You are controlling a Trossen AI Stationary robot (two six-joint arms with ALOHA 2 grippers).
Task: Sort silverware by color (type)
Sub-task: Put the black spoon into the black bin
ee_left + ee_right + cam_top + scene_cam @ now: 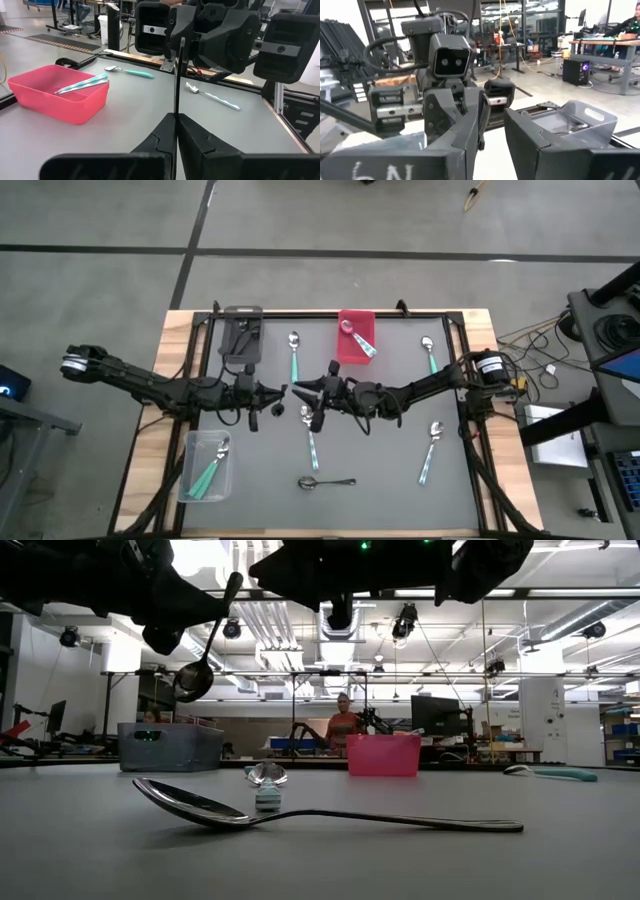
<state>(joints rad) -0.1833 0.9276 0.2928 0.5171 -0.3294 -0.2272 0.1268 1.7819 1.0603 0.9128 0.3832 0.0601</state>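
Observation:
A dark metal spoon (207, 640) hangs in the air over the middle of the grey table (400, 480). My left gripper (277, 392) is shut on it. The spoon's thin handle (176, 75) rises from the left fingers toward my right gripper (301, 390), which faces the left one at close range. My right gripper (492, 135) is open, and I cannot tell whether it touches the handle's far end. The spoon's bowl (193, 680) hangs lowest. My left gripper pinches the dark spoon's handle (176, 111) between its two fingertips, coming roughly level from the table's left side. The handle shows edge-on and slants up past the fingers. The spoon is lifted clear of the table, tilted, with its bowl low.
Another dark spoon (327, 482) lies near the front edge, and teal-handled spoons (294, 356) (429, 352) (311, 438) (431, 452) are scattered around. At the back stand a red bin (352, 355) holding one teal spoon and a grey bin (241, 335). A clear bin (207, 467) holds teal spoons.

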